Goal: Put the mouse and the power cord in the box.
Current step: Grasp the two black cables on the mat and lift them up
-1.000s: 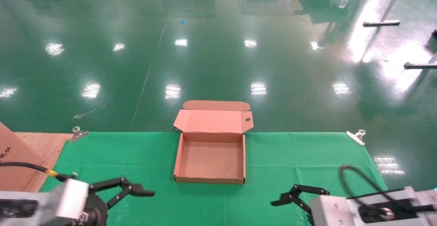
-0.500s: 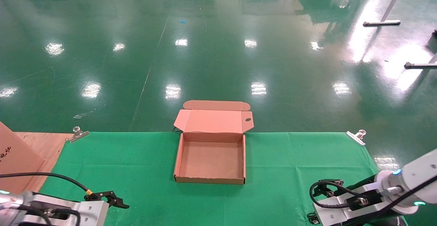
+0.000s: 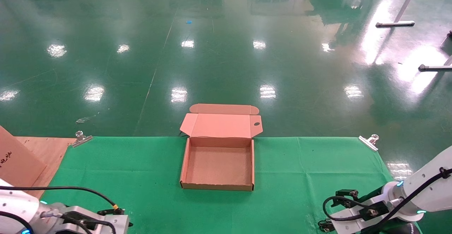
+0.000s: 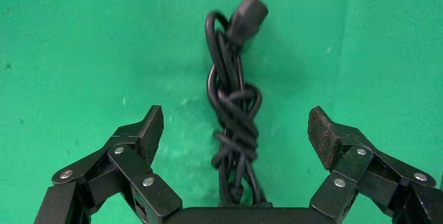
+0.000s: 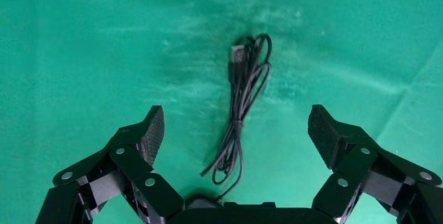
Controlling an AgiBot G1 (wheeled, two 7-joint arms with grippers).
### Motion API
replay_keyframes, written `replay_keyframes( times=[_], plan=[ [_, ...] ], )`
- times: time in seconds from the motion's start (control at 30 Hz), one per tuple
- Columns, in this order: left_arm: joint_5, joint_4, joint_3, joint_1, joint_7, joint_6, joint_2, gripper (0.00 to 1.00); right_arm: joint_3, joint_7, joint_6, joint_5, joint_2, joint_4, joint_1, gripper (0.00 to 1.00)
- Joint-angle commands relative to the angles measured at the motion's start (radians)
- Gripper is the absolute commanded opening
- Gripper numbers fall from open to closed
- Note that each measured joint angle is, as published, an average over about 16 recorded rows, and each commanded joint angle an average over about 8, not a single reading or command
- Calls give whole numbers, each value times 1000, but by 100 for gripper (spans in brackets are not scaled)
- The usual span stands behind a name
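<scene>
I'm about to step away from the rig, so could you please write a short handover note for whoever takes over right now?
Left gripper: open, holding nothing, poised over the power cord, which lies bundled on the green cloth between its fingers.
Right gripper: open, holding nothing, over the mouse's thin wire; of the mouse itself only a dark sliver shows at the edge of the right wrist view.
The box sits mid-table with its lid folded back, nothing inside.
Done: nothing packed yet.
Left: grasp the cord and the mouse, and place both in the box.
</scene>
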Motion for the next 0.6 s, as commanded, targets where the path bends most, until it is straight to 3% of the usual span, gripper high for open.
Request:
replay_keyframes(
  times=[0.03, 0.6],
  plan=[
    [12, -5, 7, 2, -22, -5, 9, 100, 2, -34, 18, 5, -5, -37, 1, 100],
    [102, -171, 30, 71, -161, -81, -37, 100, -3, -212, 148, -8, -108, -371, 50, 100]
  ],
)
